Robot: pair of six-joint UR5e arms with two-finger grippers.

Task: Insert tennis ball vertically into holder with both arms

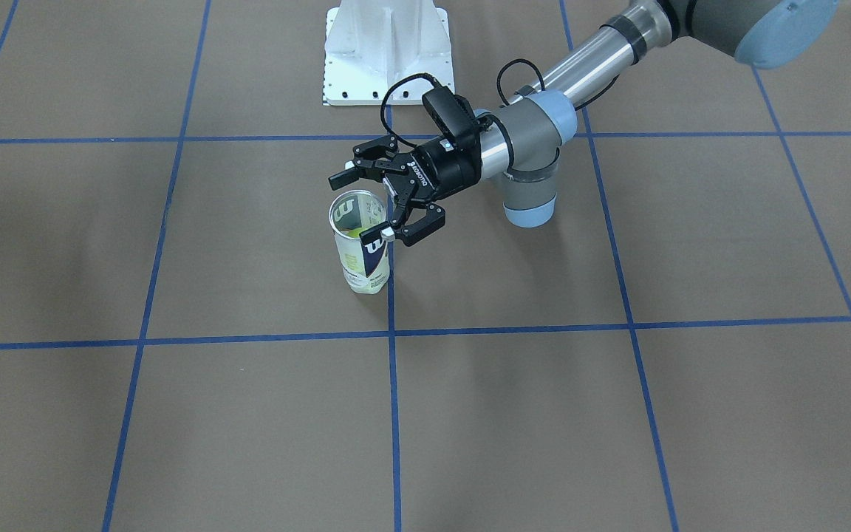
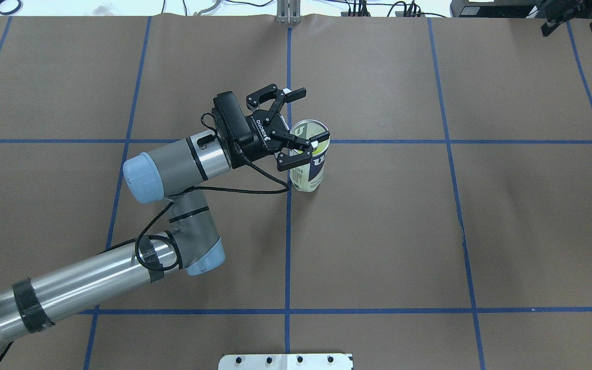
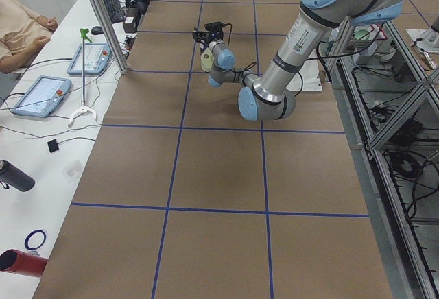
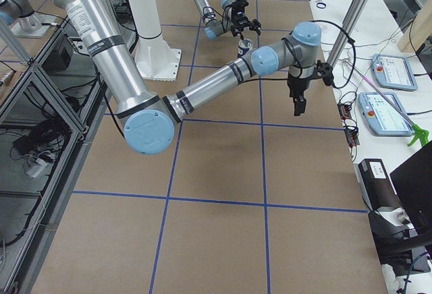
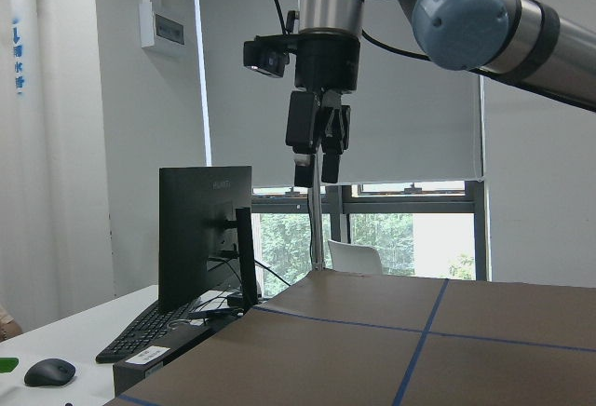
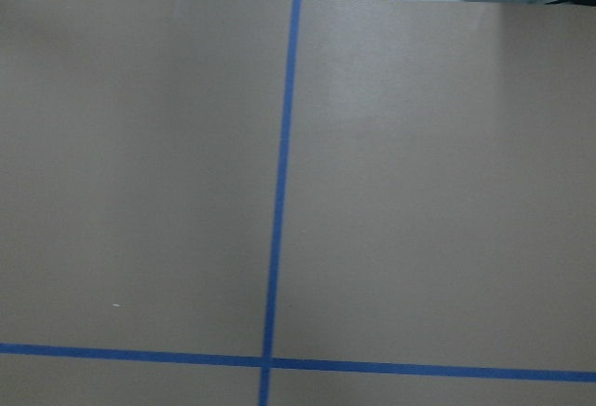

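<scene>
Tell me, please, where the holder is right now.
Overhead view: the holder stands upright just right of the centre tape line, next to the open left end effector.

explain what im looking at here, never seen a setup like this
These are six camera views of one moment. The machine is a robot with a left arm and a right arm, working at a brown table marked with blue tape. One view looks from across the table and one from above, behind the robot. Two look from the table's ends, and two come from cameras on the wrists.

The left gripper, a black two-finger claw, is open right at the top of the holder, a clear tennis-ball can standing upright. A yellow-green ball sits inside the can. Nothing is held.

The right gripper hangs pointing down, well away from the can; it is open. The white pedestal stands at the robot's side of the table.
</scene>
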